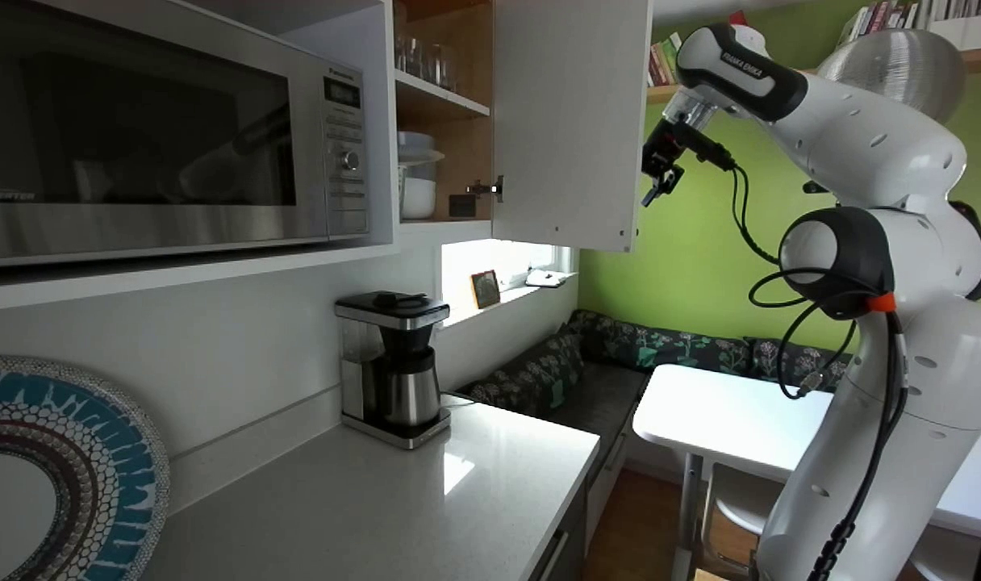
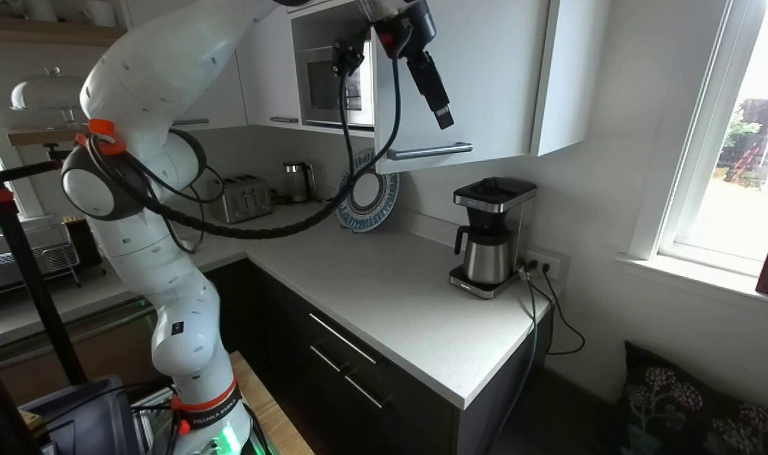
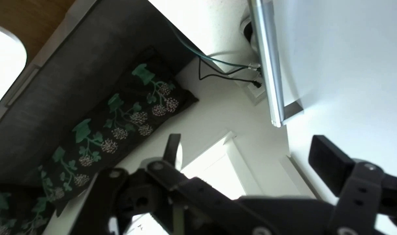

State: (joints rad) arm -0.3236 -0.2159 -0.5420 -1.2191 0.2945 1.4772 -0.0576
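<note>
Okay, near side first: gripper [image 3: 247, 150] spread wide, nothing in it, close to the handle [image 3: 267, 62] but off it. Handle sits low and left on the cabinet door [image 2: 498, 82], which stands swung open. Probably a lining-up step at the door; a hold would call for straddling the handle. Far: coffee maker [image 2: 488, 256], left of the window [image 2: 731, 208].

In ext. view, microwave [image 1: 168, 137] cut off at 10 o'clock, plate [image 1: 119, 464] at 8. Wrist view, 1 o'clock: coffee mkr [image 3: 247, 31] mostly hid from me behind cupbd hndl [image 3: 269, 65].
</note>
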